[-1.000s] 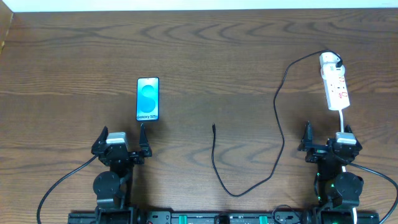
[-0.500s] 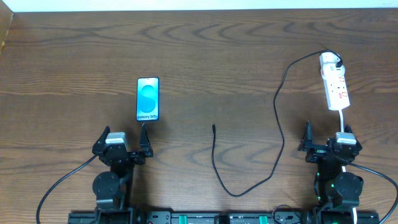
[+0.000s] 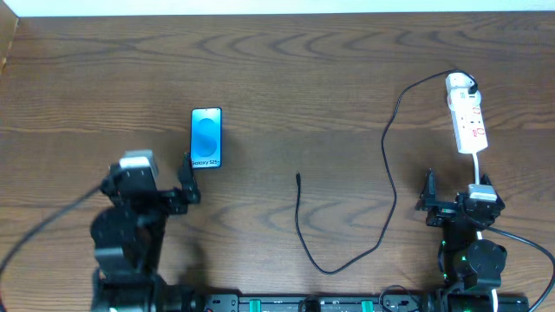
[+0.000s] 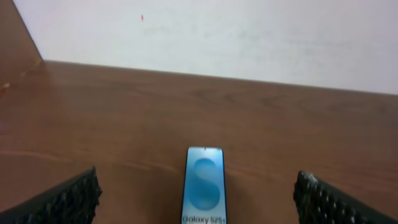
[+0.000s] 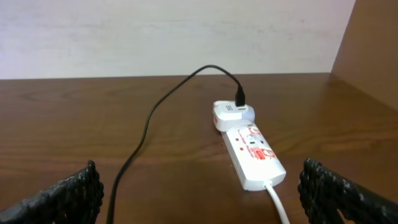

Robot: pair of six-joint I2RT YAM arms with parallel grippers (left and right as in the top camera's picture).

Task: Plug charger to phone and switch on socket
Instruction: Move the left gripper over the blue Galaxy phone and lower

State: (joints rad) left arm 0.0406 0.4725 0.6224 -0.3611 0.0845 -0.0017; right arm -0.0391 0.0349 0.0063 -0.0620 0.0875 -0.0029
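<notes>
The dark brown wooden table (image 3: 286, 69) shows a strong wavy grain under a smooth finish with a soft satin sheen. The slim rectangular black-edged phone (image 3: 206, 137) has a glossy, glass-like bright blue screen. The narrow white power strip (image 3: 469, 121) and the white plug (image 5: 227, 114) in it look like smooth hard plastic, faintly shiny. The long thin black charger cable (image 3: 298, 204) is matt and rubbery. On the right gripper (image 5: 199, 190), the black finger pads (image 5: 62, 196) are rough, stippled and matt. The white wall (image 4: 249, 37) is matt and faintly mottled.
</notes>
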